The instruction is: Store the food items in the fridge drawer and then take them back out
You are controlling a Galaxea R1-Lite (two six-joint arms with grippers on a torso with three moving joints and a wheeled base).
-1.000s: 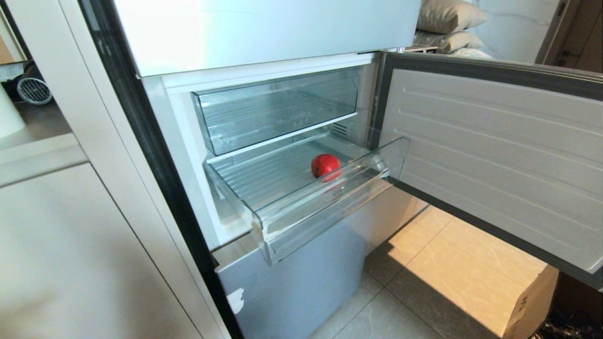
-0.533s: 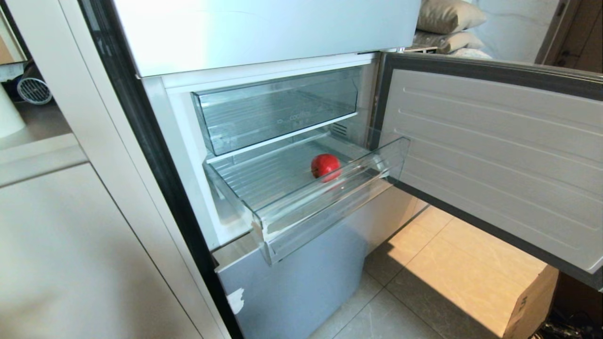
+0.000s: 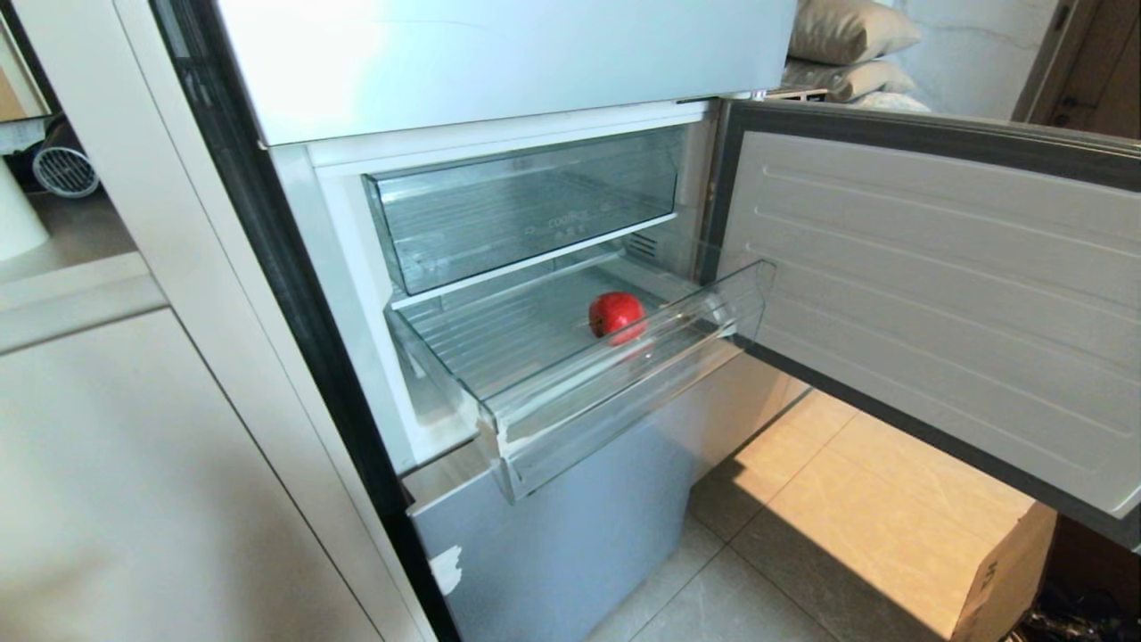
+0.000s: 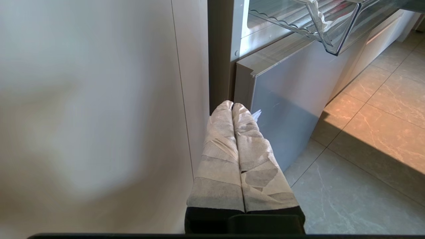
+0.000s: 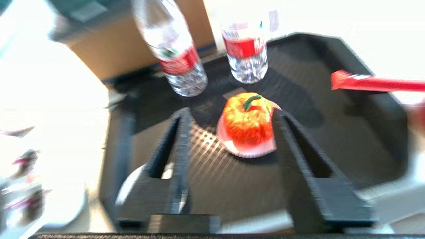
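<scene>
A glossy red apple (image 3: 616, 315) lies on the ribbed floor of the pulled-out fridge drawer (image 3: 624, 383), towards its right side. A corner of the drawer (image 4: 332, 30) also shows in the left wrist view. The fuzzy orange-red fruit (image 5: 247, 121) with a green stem sits on a pale liner in a black tray (image 5: 348, 132). My right gripper (image 5: 230, 114) is partly open, clear of the fruit: neither finger is against it. My left gripper (image 4: 232, 105), wrapped in pale tape, is shut and empty, low beside the fridge's bottom panel.
The fridge door (image 3: 936, 294) stands open to the right, with a cardboard box (image 3: 1007, 571) on the floor below it. An upper clear bin (image 3: 526, 209) sits above the drawer. On the tray stand two water bottles (image 5: 179, 63) (image 5: 247, 56) and a red packet (image 5: 375, 84).
</scene>
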